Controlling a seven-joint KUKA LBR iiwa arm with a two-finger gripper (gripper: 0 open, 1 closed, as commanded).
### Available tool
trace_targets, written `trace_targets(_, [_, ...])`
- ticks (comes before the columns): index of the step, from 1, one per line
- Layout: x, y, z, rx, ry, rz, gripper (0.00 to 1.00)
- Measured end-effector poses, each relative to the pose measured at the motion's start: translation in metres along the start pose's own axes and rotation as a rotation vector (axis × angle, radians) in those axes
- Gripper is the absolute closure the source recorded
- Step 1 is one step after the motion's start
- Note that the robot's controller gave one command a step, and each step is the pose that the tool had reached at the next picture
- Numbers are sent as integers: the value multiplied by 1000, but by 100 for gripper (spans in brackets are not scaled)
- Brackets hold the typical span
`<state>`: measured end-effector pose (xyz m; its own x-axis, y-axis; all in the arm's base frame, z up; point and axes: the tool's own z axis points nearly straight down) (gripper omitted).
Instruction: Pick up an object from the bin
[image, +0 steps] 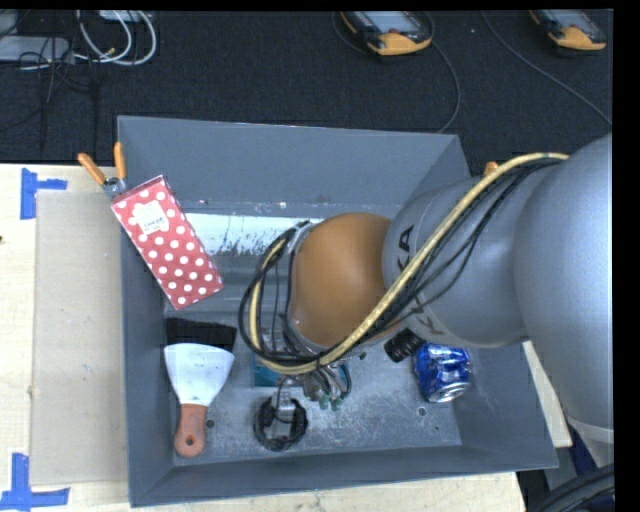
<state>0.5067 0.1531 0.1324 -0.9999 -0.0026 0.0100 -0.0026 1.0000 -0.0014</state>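
My gripper (287, 404) reaches down near the bin's front wall, below the arm's orange dome. Right under it lies a black ring-shaped thing (279, 425) on the bin floor; whether the gripper touches it I cannot tell. A small teal thing (264, 375) peeks out just left of the gripper, mostly hidden by cables. A white scraper with a brown handle (196, 385) lies to the left, blade towards the back.
A red box with white dots (166, 241) leans on the bin's left wall. A flat black thing (200, 331) lies behind the scraper. A crushed blue can (442, 371) rests at the right, with a small black piece (403, 347) beside it. The arm covers the bin's middle.
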Motion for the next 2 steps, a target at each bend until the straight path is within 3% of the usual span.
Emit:
trace_targets(1, [-2, -1, -4, -1, -7, 4, 0])
trace_targets(2, [-49, -41, 38, -5, -9, 239, 0])
